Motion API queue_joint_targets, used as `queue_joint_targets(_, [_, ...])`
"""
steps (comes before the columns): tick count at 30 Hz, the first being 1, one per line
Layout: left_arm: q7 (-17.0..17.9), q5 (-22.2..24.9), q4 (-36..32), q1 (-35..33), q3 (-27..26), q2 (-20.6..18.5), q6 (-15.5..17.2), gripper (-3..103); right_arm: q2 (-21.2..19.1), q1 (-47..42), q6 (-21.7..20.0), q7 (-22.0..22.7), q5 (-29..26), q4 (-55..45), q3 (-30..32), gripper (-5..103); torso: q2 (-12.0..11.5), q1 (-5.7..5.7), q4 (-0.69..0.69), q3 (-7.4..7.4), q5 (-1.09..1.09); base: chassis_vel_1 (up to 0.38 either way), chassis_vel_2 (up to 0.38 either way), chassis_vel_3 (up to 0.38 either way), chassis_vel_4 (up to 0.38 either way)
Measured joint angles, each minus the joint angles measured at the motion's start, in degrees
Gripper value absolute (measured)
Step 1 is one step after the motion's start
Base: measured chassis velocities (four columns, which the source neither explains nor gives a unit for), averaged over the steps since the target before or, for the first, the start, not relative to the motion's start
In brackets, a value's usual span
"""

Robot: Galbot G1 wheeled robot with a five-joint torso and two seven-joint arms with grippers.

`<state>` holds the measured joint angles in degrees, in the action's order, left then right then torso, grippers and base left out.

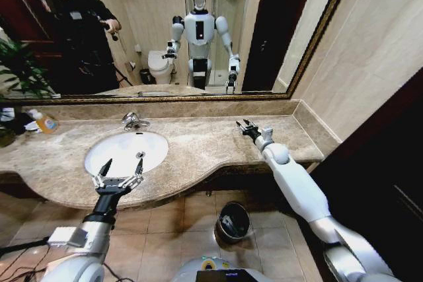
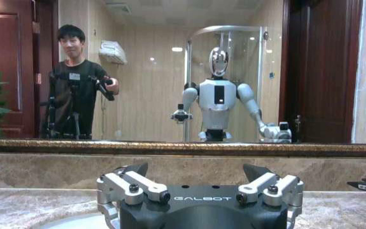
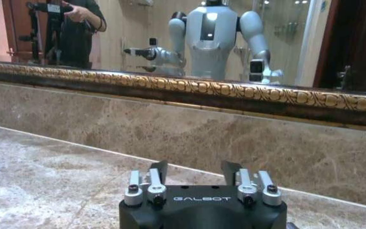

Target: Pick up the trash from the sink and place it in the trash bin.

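Two grippers are in the air: the left gripper [image 1: 121, 167], fingers spread and empty, is hanging over the sink [image 1: 99, 151]'s near rim. Farther off, the right gripper [image 1: 245, 127] is moving above the counter [image 1: 198, 140], fingers apart; the bin [image 1: 232, 221] is lying on the floor between both arms

A: What's the countertop [image 1: 198, 146] made of?
B: Polished beige-brown marble, veined and glossy. The sink [image 1: 122, 150] looks like smooth white glazed ceramic, its faucet [image 1: 134, 121] bright chrome.
A: The floor?
B: Shiny tiles [image 1: 172, 219]. The trash bin [image 1: 232, 221] is black with 1 gleaming metal rim.
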<state>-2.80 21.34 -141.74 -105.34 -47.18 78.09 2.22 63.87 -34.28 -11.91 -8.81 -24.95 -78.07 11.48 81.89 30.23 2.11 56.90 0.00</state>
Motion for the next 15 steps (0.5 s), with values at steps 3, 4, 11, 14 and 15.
queue_joint_targets(3, [0.0,0.0,0.0,0.0,0.0,0.0,0.0,100,-0.1,1.2,-0.6,-1.9,0.0,1.6,-0.4,67,0.0,0.0,0.0,0.0,0.02,0.0,0.0,0.0,0.0])
queue_joint_targets(4, [0.0,0.0,0.0,0.0,0.0,0.0,0.0,100,-0.1,1.7,-0.9,-2.9,0.1,2.1,-0.4,73,0.0,0.0,0.0,0.0,0.01,0.0,0.0,0.0,0.0])
queue_joint_targets(11, [0.0,0.0,0.0,0.0,0.0,0.0,0.0,100,0.2,6.1,-1.3,-7.1,0.8,8.2,-0.6,97,0.0,0.0,0.0,0.0,0.0,0.0,0.0,0.0,0.0])
queue_joint_targets(14, [0.0,0.0,0.0,0.0,0.0,0.0,0.0,100,0.2,8.2,-1.9,-7.2,1.5,11.2,-0.5,100,0.0,0.0,0.0,0.0,0.01,0.0,0.0,0.0,0.0])
queue_joint_targets(15, [0.0,0.0,0.0,0.0,0.0,0.0,0.0,100,0.2,8.2,-1.9,-7.2,1.5,11.2,-0.5,100,0.0,0.0,0.0,0.0,0.01,0.0,0.0,0.0,0.0])
